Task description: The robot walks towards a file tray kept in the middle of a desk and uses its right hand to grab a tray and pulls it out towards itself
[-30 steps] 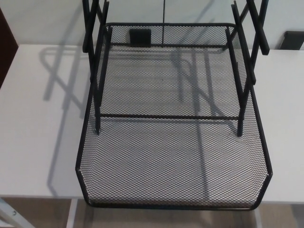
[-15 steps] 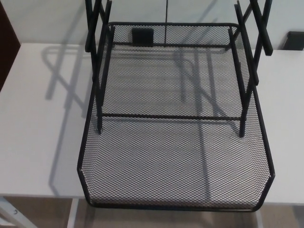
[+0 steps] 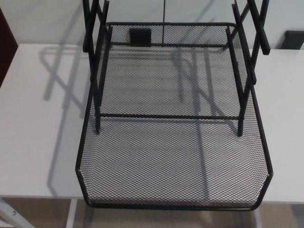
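At the far left you see a dark brown vertical surface (image 3: pixel 4 52) beside the end of the white counter (image 3: pixel 33 123). The counter's left portion is bare and carries long grey shadows cast by the rack. Below its front edge, at lower left, a pale metal leg (image 3: pixel 12 216) angles down over a tan floor (image 3: pixel 42 213).

At the centre, locate the black wire-mesh tray (image 3: pixel 173 161). It lies flat on the counter, and its front rim extends past the counter's near edge. The black frame uprights (image 3: pixel 97 76) of the file rack stand at the tray's left and right sides, joined by a crossbar (image 3: pixel 168 116) across the mesh. A small black rectangular clip (image 3: pixel 140 36) sits at the tray's rear wall.

Behind the tray you see a pale wall (image 3: pixel 47 19). At the far right, a dark object (image 3: pixel 290 40) rests at the counter's rear edge.

Neither hand appears in the head view; you cannot tell their finger state.
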